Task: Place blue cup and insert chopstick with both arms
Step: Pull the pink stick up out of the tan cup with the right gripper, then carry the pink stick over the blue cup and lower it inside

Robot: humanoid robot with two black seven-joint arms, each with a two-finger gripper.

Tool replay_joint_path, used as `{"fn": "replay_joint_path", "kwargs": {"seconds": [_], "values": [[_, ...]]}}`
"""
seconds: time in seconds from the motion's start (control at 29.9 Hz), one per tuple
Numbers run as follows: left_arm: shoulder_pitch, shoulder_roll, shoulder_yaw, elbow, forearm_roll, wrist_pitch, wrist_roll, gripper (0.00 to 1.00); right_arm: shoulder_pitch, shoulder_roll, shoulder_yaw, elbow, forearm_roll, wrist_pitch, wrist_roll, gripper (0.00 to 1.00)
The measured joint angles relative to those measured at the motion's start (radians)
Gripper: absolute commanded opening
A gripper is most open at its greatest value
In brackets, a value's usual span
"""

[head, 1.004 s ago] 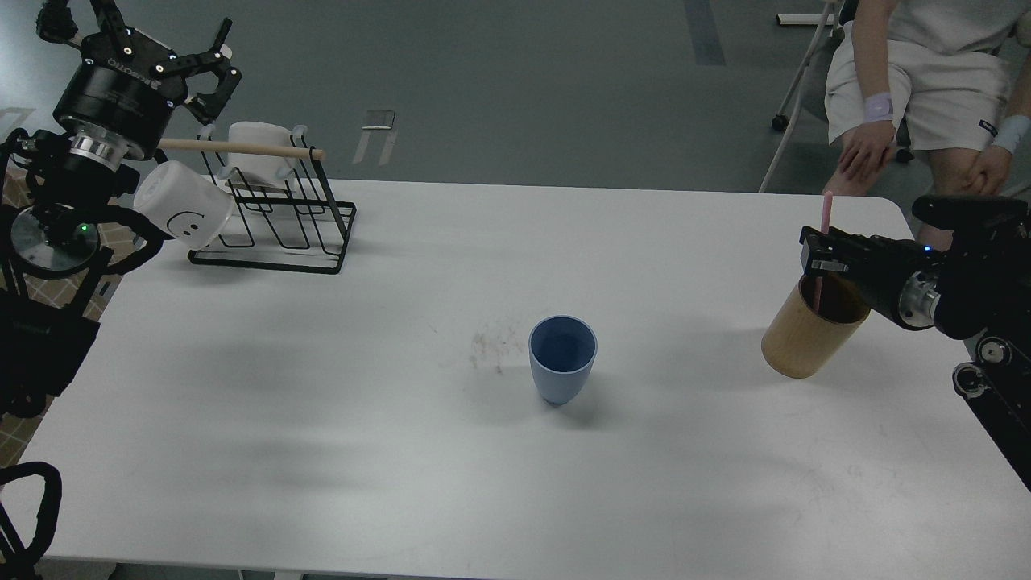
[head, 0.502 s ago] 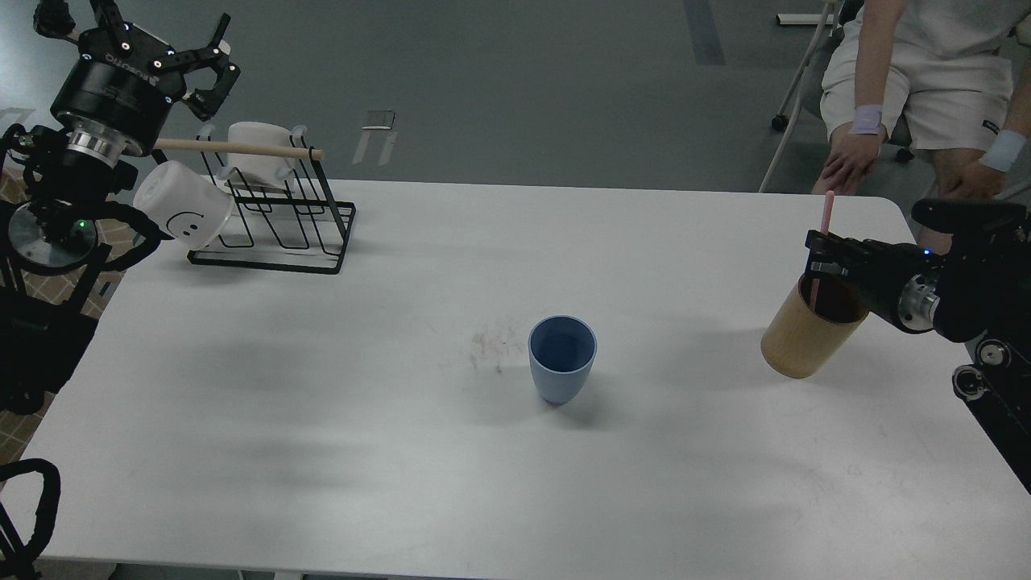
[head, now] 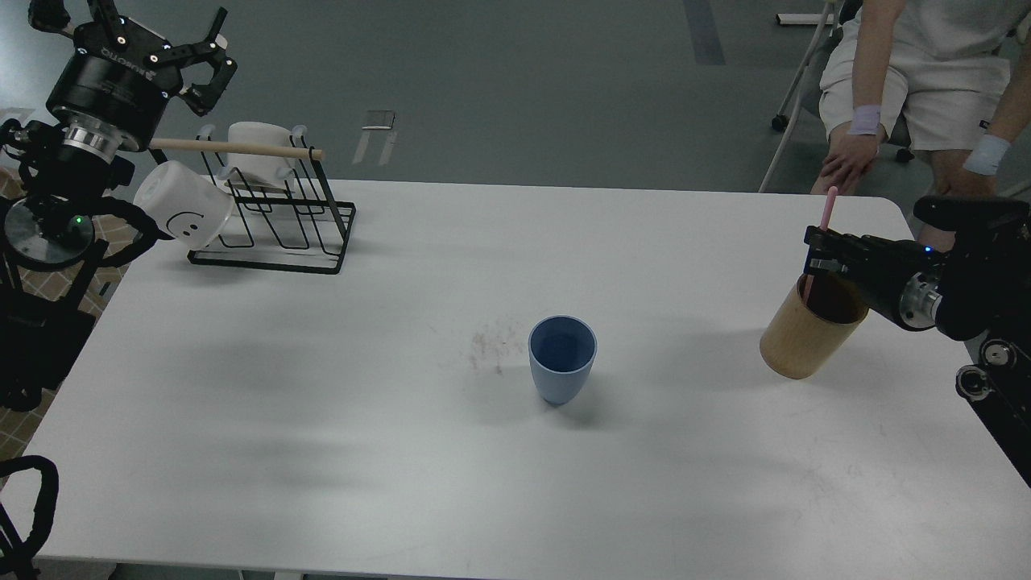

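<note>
The blue cup (head: pixel 562 358) stands upright and empty at the middle of the white table (head: pixel 403 451). The pale-pink chopstick (head: pixel 826 208) sticks up out of the tan wooden holder (head: pixel 809 331) at the right edge, leaning slightly right. My right gripper (head: pixel 818 253) is shut on the chopstick just above the holder's rim. My left gripper (head: pixel 153 36) is open and empty, raised high at the far left above the black wire rack (head: pixel 278 217).
A white smiley-face mug (head: pixel 184 213) hangs on the rack's wooden rod (head: pixel 242 148), and another white mug (head: pixel 256 149) sits behind it. A seated person (head: pixel 926 89) is beyond the table's far right corner. A faint stain (head: pixel 493 342) marks the table left of the cup.
The left gripper has drifted up and left. The chopstick has risen slightly in the holder and tilted a little to the right in the right gripper. The cup has not moved.
</note>
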Motion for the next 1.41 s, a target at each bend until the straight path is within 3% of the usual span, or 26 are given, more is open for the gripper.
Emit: {"fn": "replay_joint_path", "kwargs": {"seconds": [0.27,0.6,0.94,1.07,1.41], "values": [[0.000,0.000,-0.002,0.000,0.000,0.000,0.001,0.98,-0.005,-0.019,0.063,0.043,0.004,-0.002,0.003,0.00],[-0.013,0.033,-0.005,0.000,-0.002,0.000,0.004,0.98,-0.011,-0.061,0.199,0.136,0.072,0.000,0.007,0.00],[-0.029,0.043,-0.003,-0.002,-0.001,0.002,0.005,0.98,0.040,0.014,0.293,0.280,0.214,0.002,0.004,0.00],[-0.030,0.048,-0.002,-0.003,0.000,0.002,0.005,0.98,0.076,0.061,0.246,0.320,0.226,0.008,-0.001,0.00],[-0.024,0.060,0.002,-0.005,0.001,0.000,0.005,0.98,0.222,0.149,-0.070,0.308,0.219,0.004,-0.001,0.00]]}}
